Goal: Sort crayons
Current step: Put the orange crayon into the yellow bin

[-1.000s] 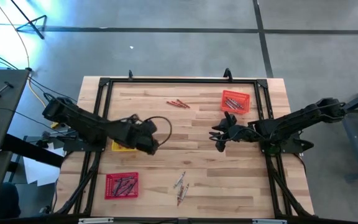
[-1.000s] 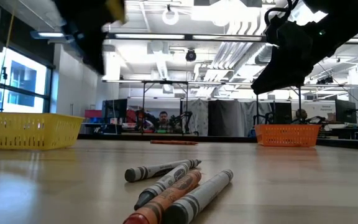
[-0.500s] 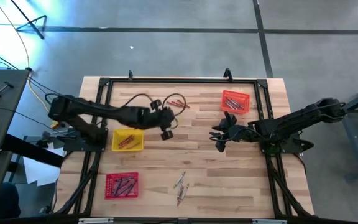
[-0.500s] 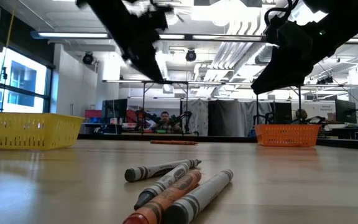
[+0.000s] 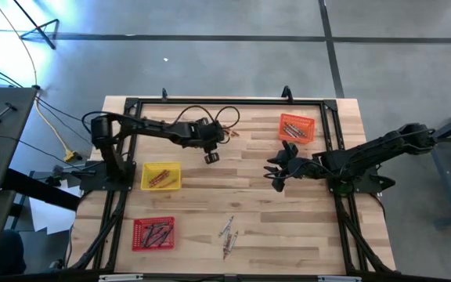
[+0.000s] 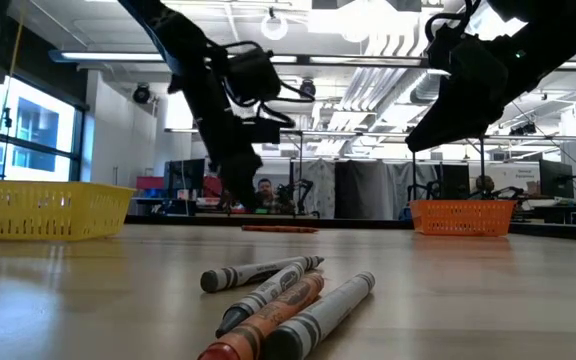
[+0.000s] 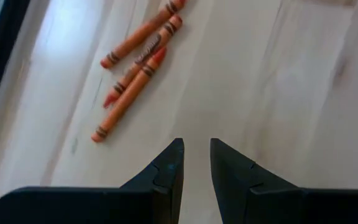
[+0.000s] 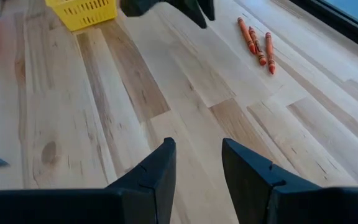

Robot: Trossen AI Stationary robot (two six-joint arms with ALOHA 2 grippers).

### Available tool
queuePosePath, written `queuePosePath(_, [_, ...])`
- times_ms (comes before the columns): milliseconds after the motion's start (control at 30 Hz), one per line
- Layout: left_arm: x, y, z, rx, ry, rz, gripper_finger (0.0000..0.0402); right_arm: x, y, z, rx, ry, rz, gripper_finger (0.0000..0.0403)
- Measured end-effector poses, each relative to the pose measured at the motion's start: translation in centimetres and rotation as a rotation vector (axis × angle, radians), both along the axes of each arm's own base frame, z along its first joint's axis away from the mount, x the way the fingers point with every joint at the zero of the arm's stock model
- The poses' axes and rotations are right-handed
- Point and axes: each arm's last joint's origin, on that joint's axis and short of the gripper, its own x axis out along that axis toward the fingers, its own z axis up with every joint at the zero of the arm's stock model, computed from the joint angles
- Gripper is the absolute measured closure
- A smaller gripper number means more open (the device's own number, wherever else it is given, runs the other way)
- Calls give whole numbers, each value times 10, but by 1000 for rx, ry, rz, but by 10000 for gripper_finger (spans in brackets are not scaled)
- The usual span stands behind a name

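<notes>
Swinging away from the yellow tray [image 5: 161, 175], my left arm has crossed to the far side of the table in the last second, and my left gripper [image 7: 195, 163] now hangs just short of the three orange crayons [image 7: 138, 56] that lie loose near the table's far edge. Its fingers stand a little apart with bare wood showing between them, so nothing is pinched in them (whatever I carried to the yellow tray is no longer with me, I judge). That tray now shows crayons lying in it, which I read as one drop-off done and the next pick beginning. My right gripper [image 8: 196, 167] has not stirred: it waits above the table's right middle, near the orange tray [image 5: 297, 128], fingers spread and empty. Other crayons remain to sort: a small grey and orange-brown cluster [image 6: 283, 300] lies loose near the table's front edge, while the red tray [image 5: 153, 233] at the front left already holds some. The orange three ahead of me probably belong in the yellow tray.
</notes>
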Motion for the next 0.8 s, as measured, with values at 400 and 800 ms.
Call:
queuePosePath(400, [-3,17,-2,135,122,-255,336,2,1,3,115,-80,-73,277])
queuePosePath(800, [-5,48,3,4,-83,-87,336,2,1,3,166,-92,-100,277])
